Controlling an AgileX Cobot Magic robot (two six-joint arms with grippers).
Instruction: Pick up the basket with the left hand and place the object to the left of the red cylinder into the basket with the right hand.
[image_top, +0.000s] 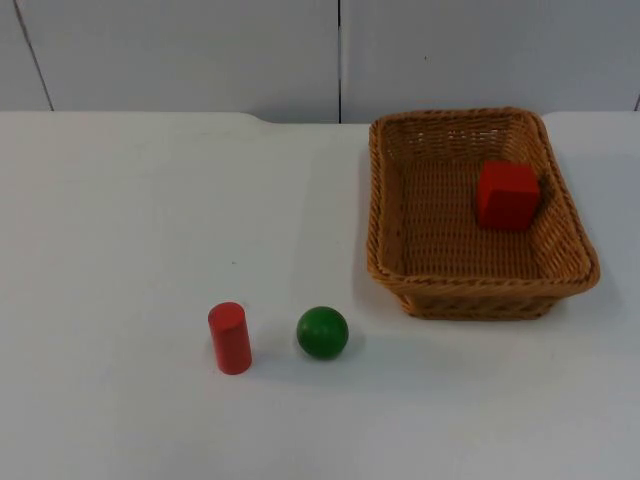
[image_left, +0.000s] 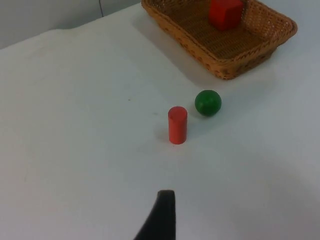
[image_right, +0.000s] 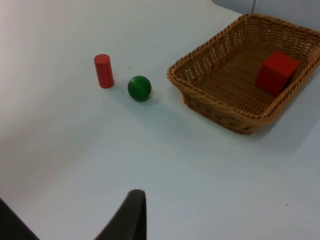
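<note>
White table (image_top: 120, 220): one basket (image_top: 400, 190), red cube (image_top: 507, 195), red cylinder (image_top: 230, 338), green ball (image_top: 322, 332).

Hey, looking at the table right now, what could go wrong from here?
1. Nothing lies left of the red cylinder in the top view; the green ball sits on its right, so the target may be misjudged.
2. The ball could roll if nudged.
3. The red cube rests loose in the basket and may slide when it is lifted.
</note>
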